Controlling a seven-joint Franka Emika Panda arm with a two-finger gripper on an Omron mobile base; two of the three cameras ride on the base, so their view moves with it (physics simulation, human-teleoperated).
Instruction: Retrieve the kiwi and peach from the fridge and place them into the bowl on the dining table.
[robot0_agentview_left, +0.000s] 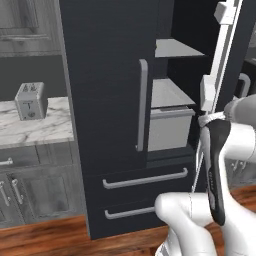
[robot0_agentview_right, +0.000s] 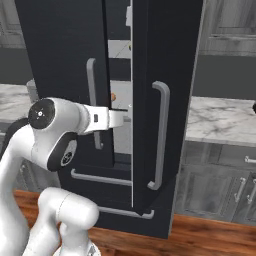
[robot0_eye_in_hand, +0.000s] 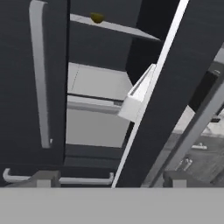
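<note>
The black fridge (robot0_agentview_left: 107, 100) stands with its left door shut and its right door (robot0_agentview_right: 165, 75) swung open. The kiwi (robot0_eye_in_hand: 97, 18), small and olive-green, lies on an upper grey shelf. The peach (robot0_agentview_right: 113, 96) shows as a small orange spot inside the gap between the doors. My gripper (robot0_eye_in_hand: 111, 179) is at the opening beside the open door's edge. Its fingertips (robot0_eye_in_hand: 46, 177) stand wide apart, open, with nothing between them. The bowl and the dining table are out of view.
A white door bin (robot0_eye_in_hand: 135, 98) juts from the open door near my hand. A pale drawer (robot0_agentview_left: 170, 127) sits below the shelves, with black bar-handled drawers (robot0_agentview_left: 145, 180) under it. A toaster (robot0_agentview_left: 30, 100) stands on the marble counter (robot0_agentview_left: 35, 127) to the left.
</note>
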